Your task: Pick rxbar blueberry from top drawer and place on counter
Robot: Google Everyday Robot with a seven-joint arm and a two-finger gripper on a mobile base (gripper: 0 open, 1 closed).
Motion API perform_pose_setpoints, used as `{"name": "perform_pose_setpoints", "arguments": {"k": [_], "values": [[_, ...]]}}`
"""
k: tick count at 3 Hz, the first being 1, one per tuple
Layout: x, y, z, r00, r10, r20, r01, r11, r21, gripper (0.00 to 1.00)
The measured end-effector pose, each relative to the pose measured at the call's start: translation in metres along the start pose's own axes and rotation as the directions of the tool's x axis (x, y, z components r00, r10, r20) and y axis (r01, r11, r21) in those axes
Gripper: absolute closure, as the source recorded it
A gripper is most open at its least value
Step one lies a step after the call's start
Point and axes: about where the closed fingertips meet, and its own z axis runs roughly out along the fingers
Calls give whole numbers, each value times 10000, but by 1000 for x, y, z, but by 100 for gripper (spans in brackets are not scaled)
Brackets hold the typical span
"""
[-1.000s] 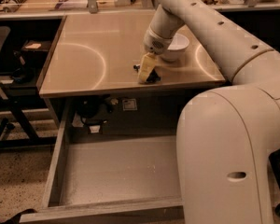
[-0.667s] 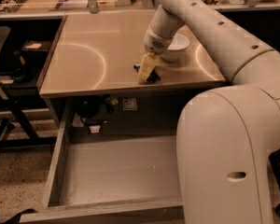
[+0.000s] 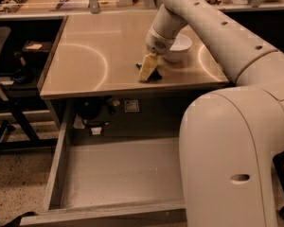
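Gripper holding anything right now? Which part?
Cannot tell. The gripper is down at the counter, right over the rxbar blueberry; any grip is hidden.

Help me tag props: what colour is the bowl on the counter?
White bowl, camera view, right behind the gripper, low over the counter.

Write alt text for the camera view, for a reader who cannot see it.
The gripper sits low on the beige counter, its tip at the dark rxbar blueberry beside a white bowl. Below, the top drawer stands pulled open.
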Motion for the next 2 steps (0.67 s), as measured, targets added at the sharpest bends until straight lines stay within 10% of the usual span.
{"name": "perform_pose_setpoints", "arguments": {"k": [2], "values": [[0, 0, 0, 10000, 0, 0, 0, 10000, 0, 0]]}}
